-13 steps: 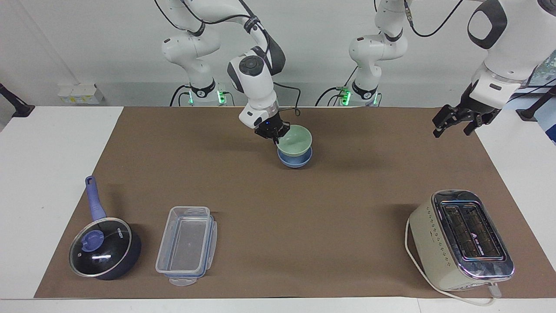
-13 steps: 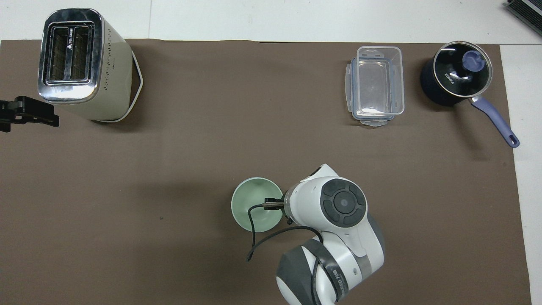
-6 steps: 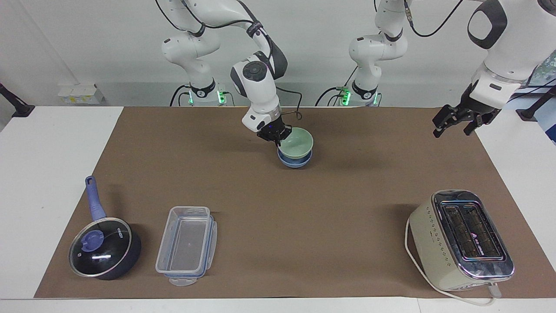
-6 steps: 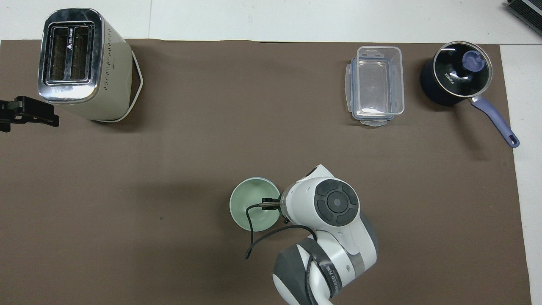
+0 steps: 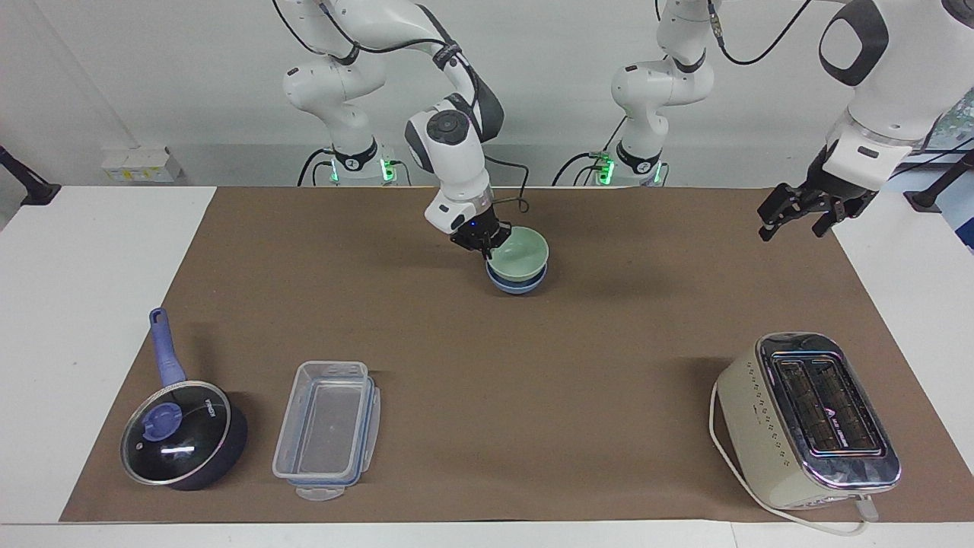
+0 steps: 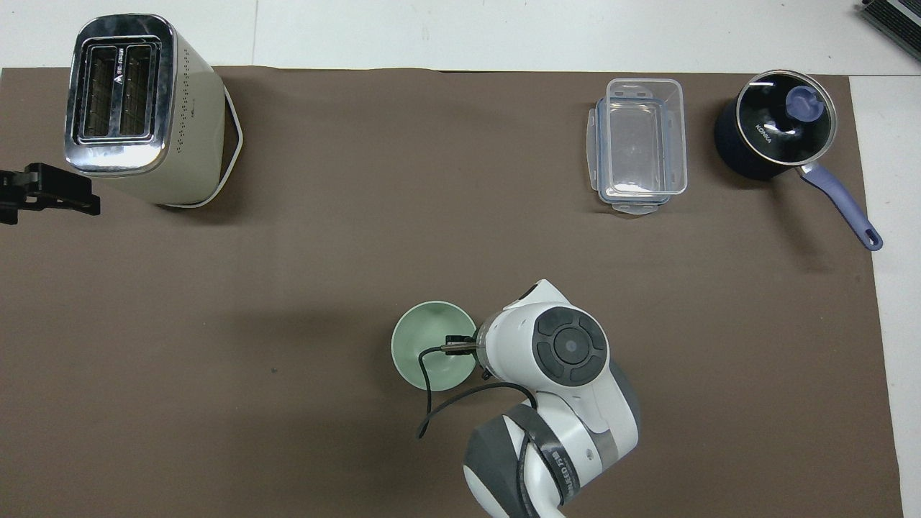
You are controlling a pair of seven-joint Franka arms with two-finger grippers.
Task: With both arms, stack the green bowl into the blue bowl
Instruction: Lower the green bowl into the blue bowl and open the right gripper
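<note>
The green bowl [image 5: 519,252] sits nested in the blue bowl [image 5: 517,283], the pair on the brown mat toward the robots' edge of the bench [image 5: 76,304], about midway between the two arm bases. The right claw [image 5: 482,242] is clamped tight on the green bowl's rim, on the side toward the right arm's end. The left claw [image 5: 795,211] hangs with jaws wide, holding nothing, over the mat's edge at the left arm's end, well apart from the bowls.
</note>
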